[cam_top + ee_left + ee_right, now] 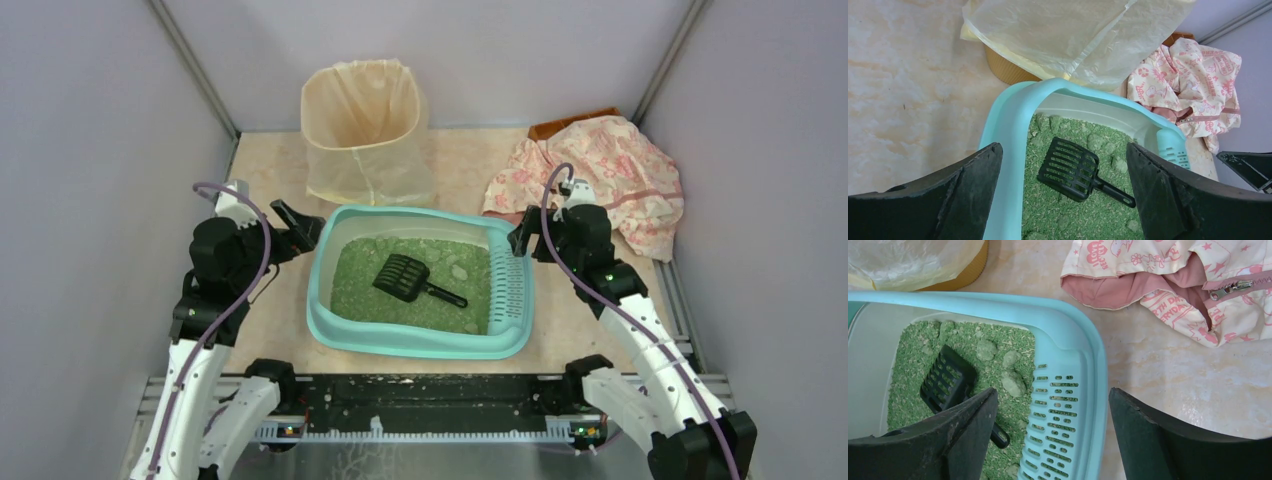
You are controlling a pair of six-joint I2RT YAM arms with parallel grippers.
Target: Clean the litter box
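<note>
The litter box (400, 342) sits in the middle of the tabletop (270, 165) between my arms, with the bagged bin (365, 150) just behind it toward the far edge. My left gripper (1063, 150) and right gripper (1053, 390) are both spread wide and empty, one at each end of the box. My worry is the scoop (402, 277). It lies flat on the granules (360, 290), so a sloppy pinch could just bury the handle. The clumps (1013, 382) might crumble or spill before they reach the bin.

I count one litter box (420, 343), one black scoop (402, 277), one bag-lined bin (365, 130) at twelve o'clock, one floral cloth (600, 170) at two o'clock, and at least three clumps (1013, 383).
</note>
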